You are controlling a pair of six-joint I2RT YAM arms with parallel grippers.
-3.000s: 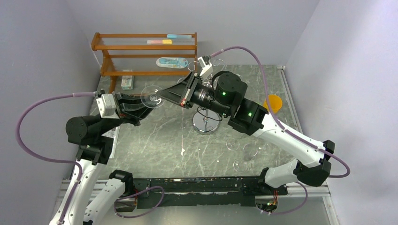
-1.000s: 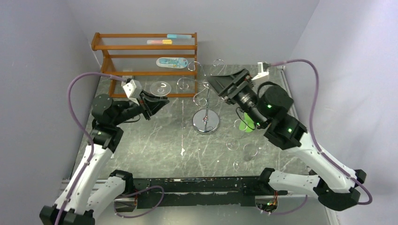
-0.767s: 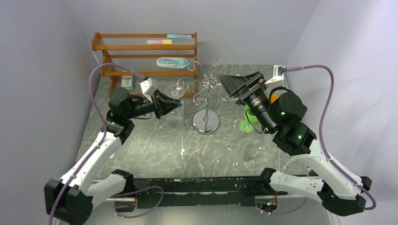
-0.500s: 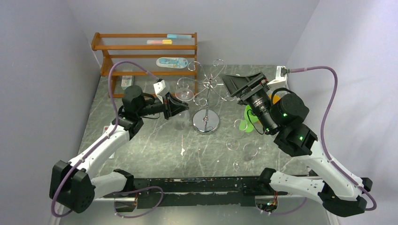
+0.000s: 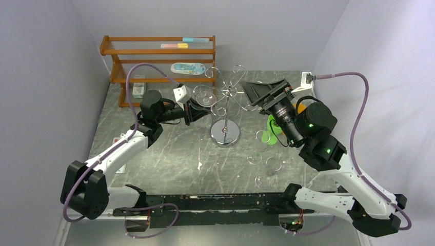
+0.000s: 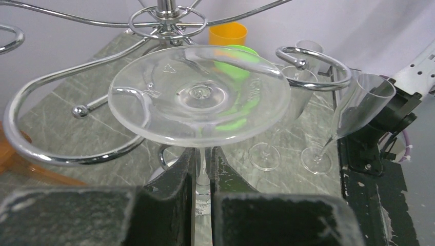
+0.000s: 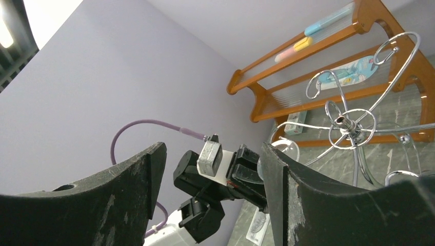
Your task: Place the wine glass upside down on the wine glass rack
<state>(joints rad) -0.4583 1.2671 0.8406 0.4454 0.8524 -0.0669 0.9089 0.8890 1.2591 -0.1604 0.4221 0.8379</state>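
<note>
Nearest me in the left wrist view, the left gripper (image 6: 203, 202) is pinched almost shut on the stem of the wine glass (image 6: 199, 95). The stem rises from between the fingers (image 6: 172, 189). The foot is uppermost with its underside showing, so I judge the glass inverted, though the bowl is hidden below the fingers.

The glass's long axis runs up along that stem. The wine glass rack (image 6: 166, 20) lies straight ahead, and its nearest curled arm sweeps round just behind and under the foot. I cannot tell whether the stem is already inside that loop or the foot is touching wire. The coming move turns on this, because the stem has to slide into the loop's mouth.

Beyond the rack stand spare glasses (image 6: 354, 110) and an orange cup (image 6: 227, 35).

Farther off, the right gripper (image 7: 214, 148) hangs wide open and empty on the rack's other side.

A second ago the left arm was back by the wooden shelf (image 5: 154, 56). It has since carried the glass across to the rack, while the right arm has shifted aside.
</note>
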